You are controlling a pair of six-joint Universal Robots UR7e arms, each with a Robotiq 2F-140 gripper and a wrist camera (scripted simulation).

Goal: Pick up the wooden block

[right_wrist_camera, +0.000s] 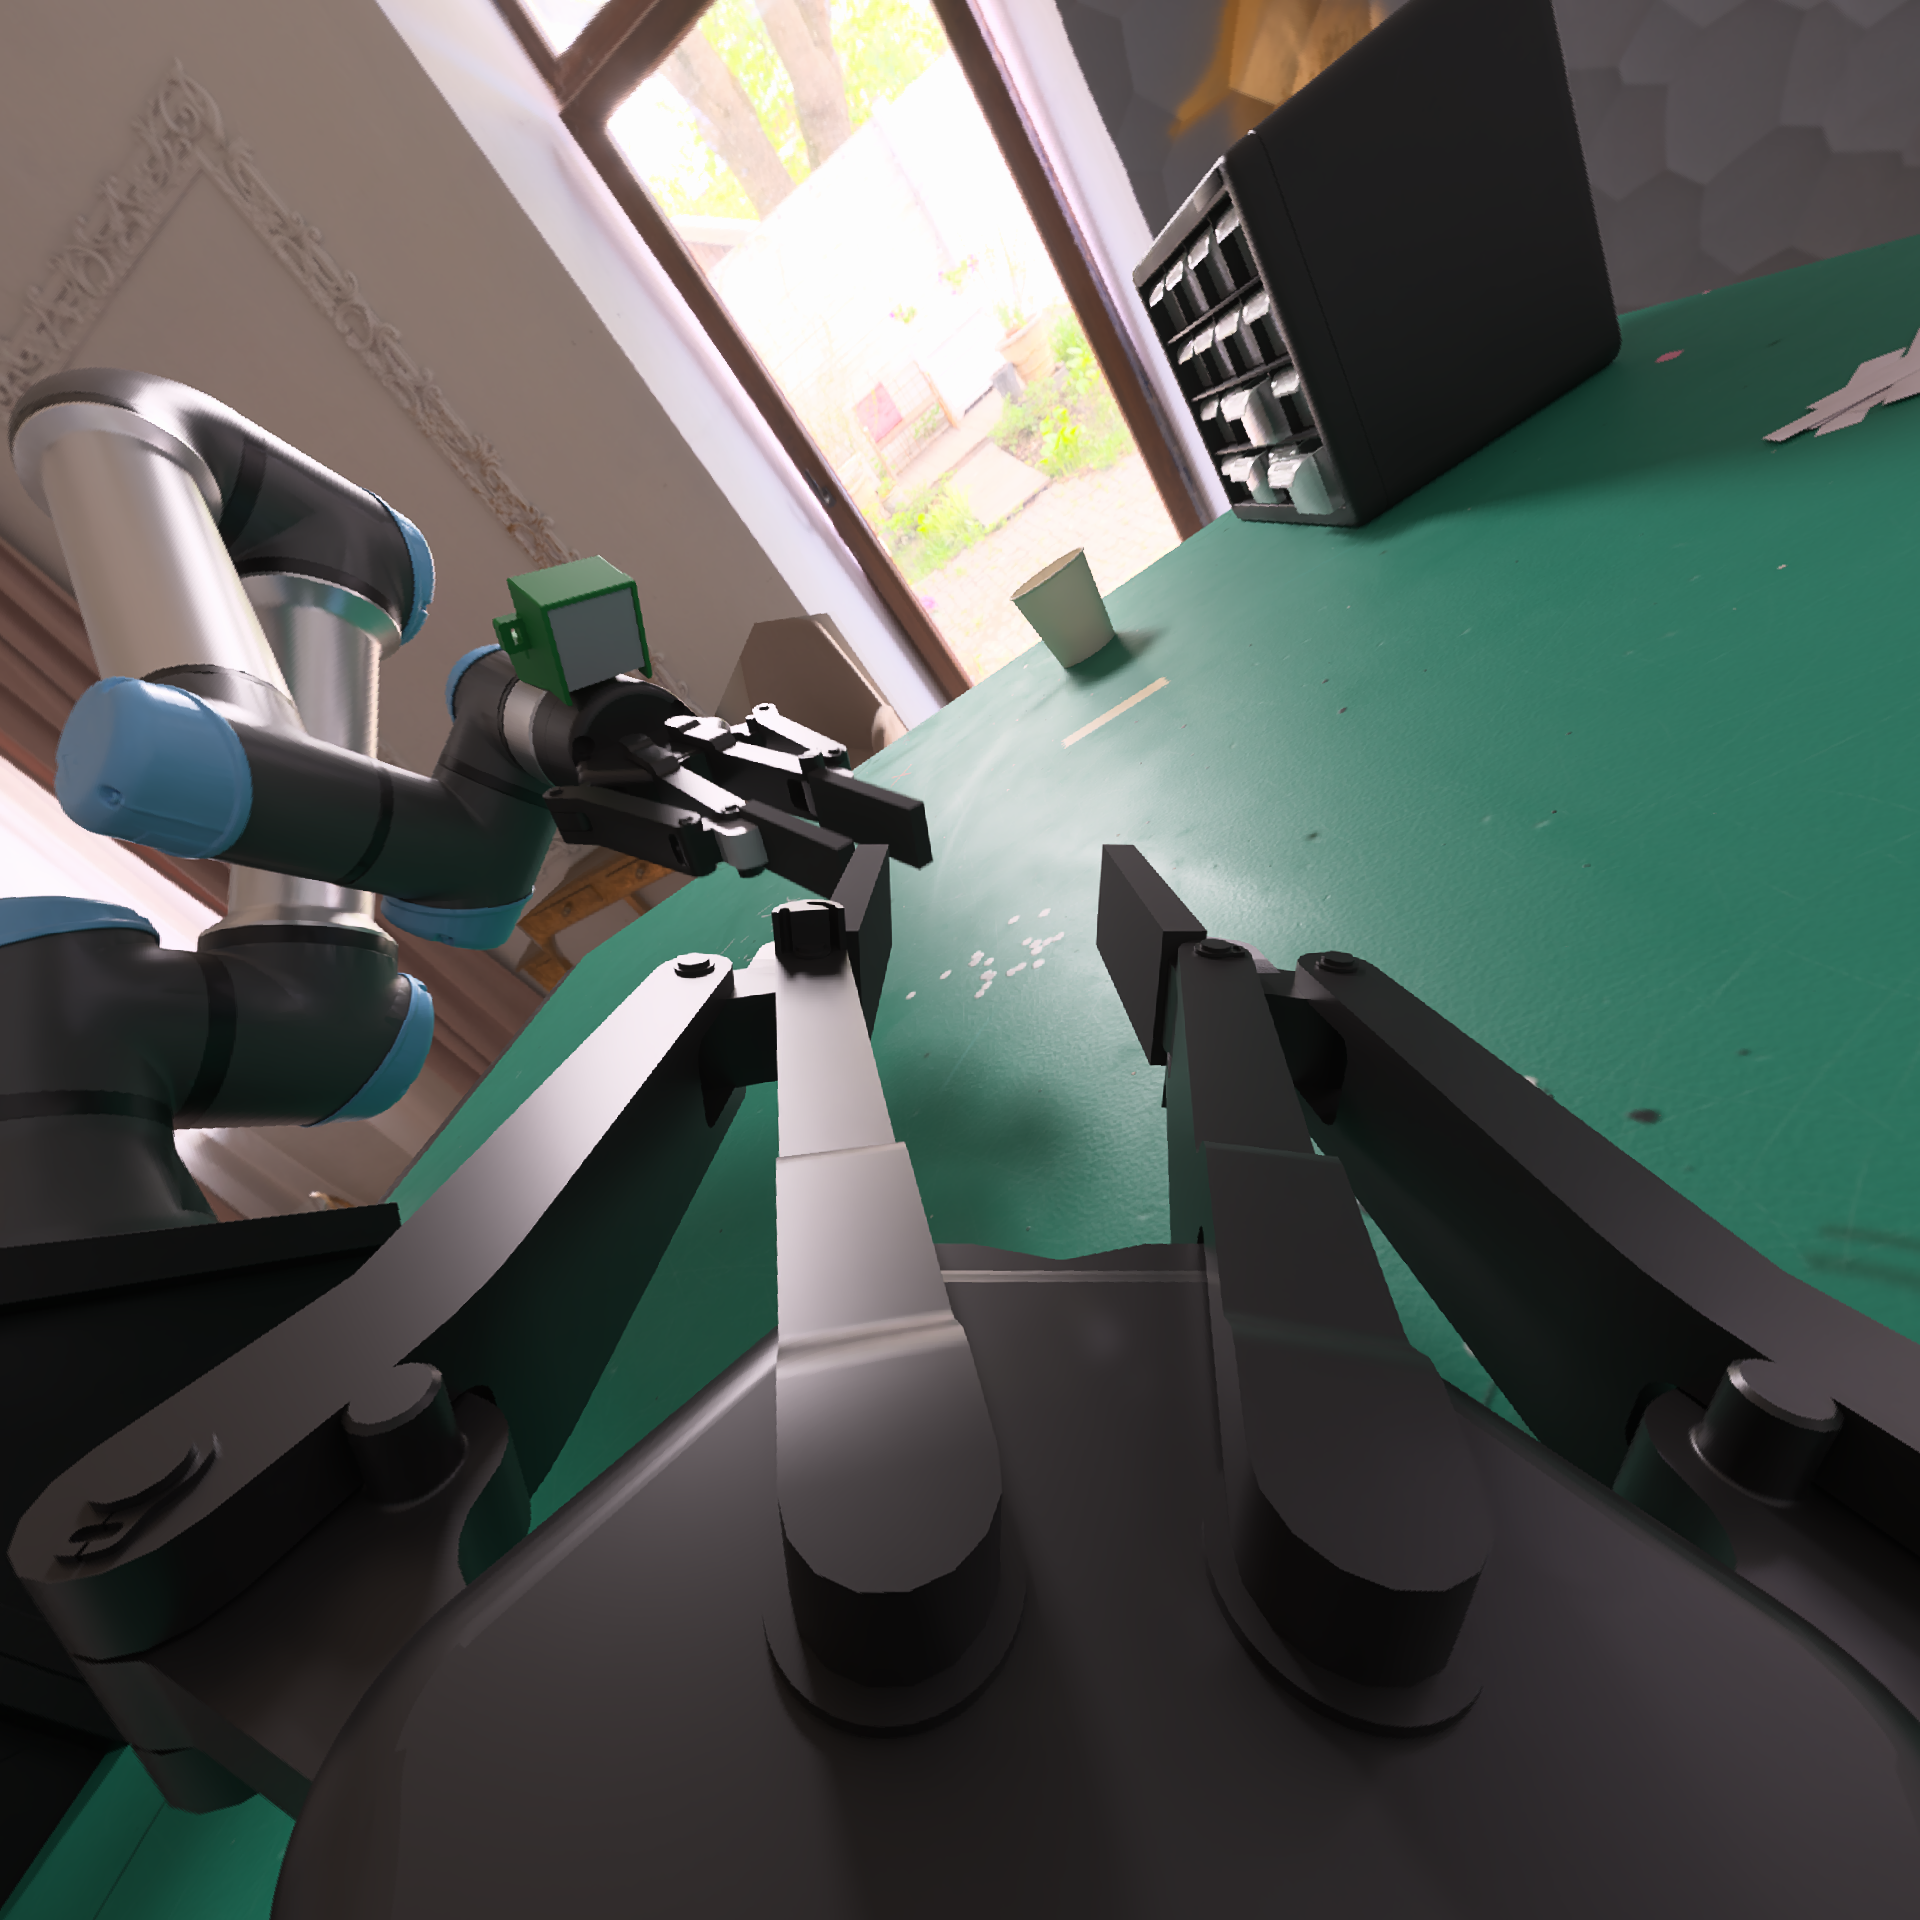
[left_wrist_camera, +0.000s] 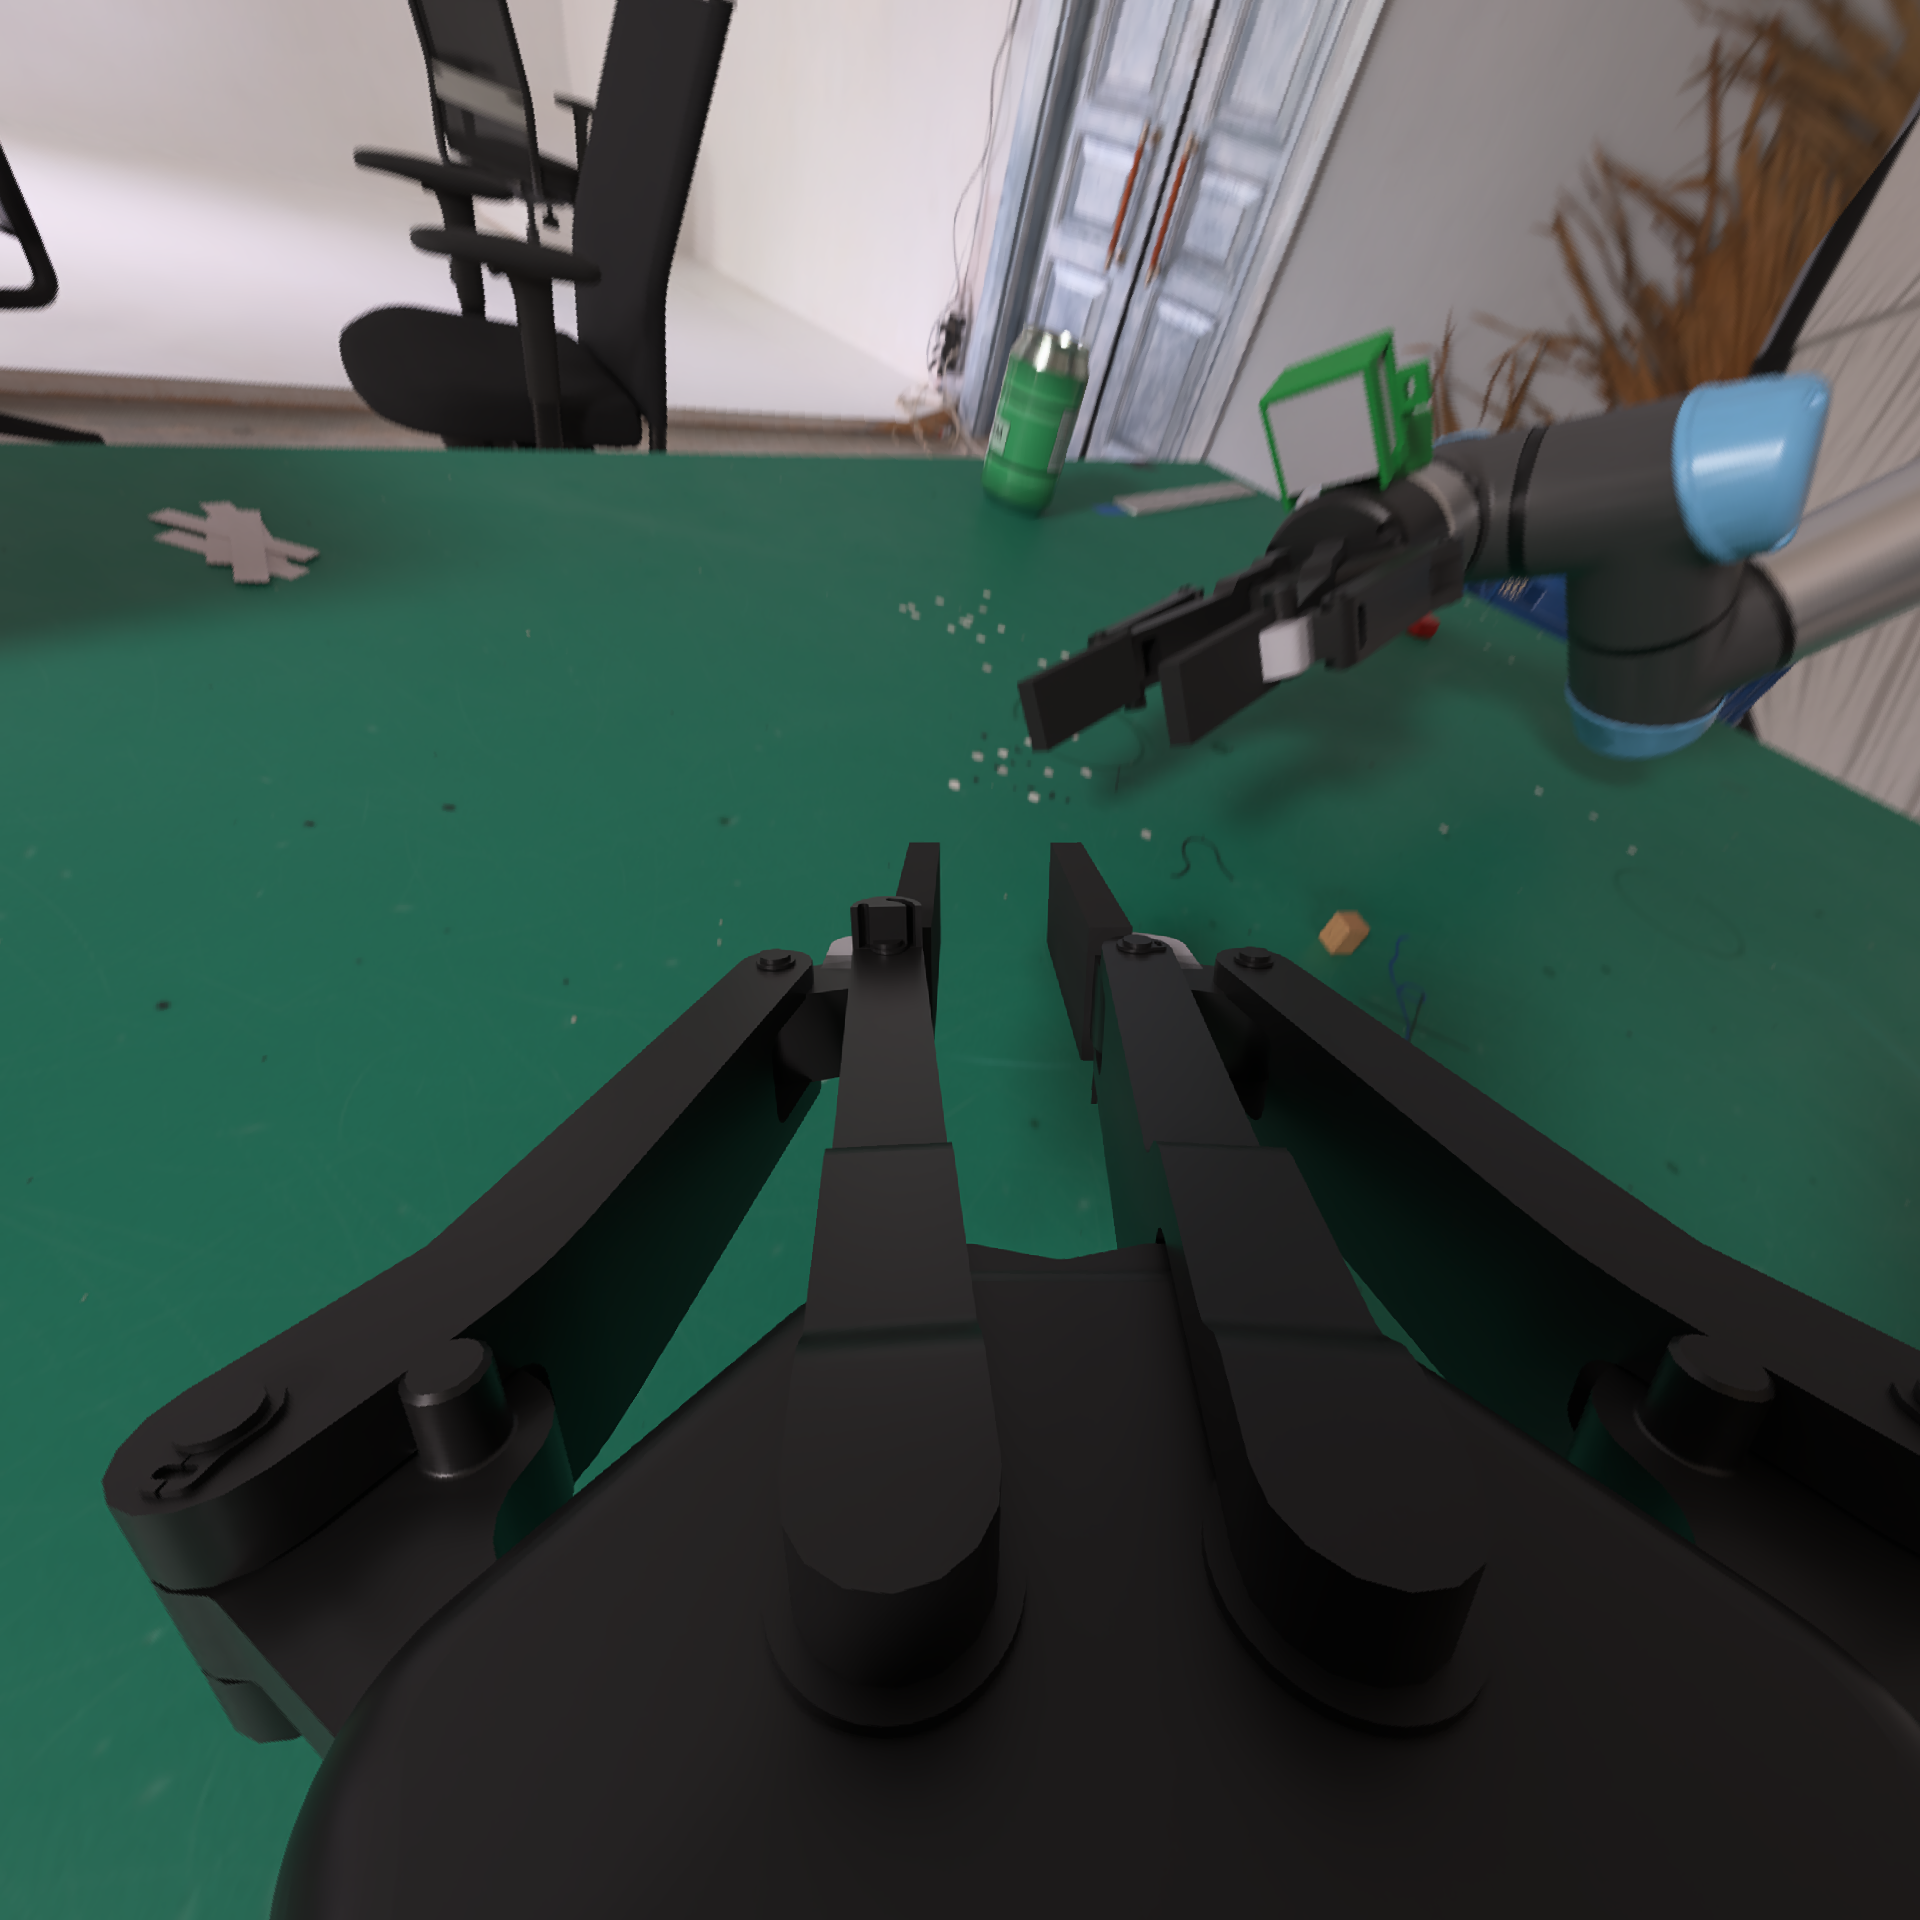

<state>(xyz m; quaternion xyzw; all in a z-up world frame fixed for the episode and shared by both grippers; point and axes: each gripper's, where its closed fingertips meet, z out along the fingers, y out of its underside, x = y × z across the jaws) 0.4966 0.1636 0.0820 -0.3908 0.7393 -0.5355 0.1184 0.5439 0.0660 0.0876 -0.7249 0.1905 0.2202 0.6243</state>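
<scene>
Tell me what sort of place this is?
Probably a workshop or office room: a green work table, a black office chair behind it, and a black small-parts drawer cabinet on the table.

Probably a workshop-like room: green work table (left_wrist_camera: pixel 416 727), black drawer cabinet (right_wrist_camera: pixel 1403 312), office chair (left_wrist_camera: pixel 520 260).

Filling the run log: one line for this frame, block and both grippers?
wooden block: on green table, untouched | left gripper: open, empty, block to its right | right gripper: open, empty, above table
</scene>
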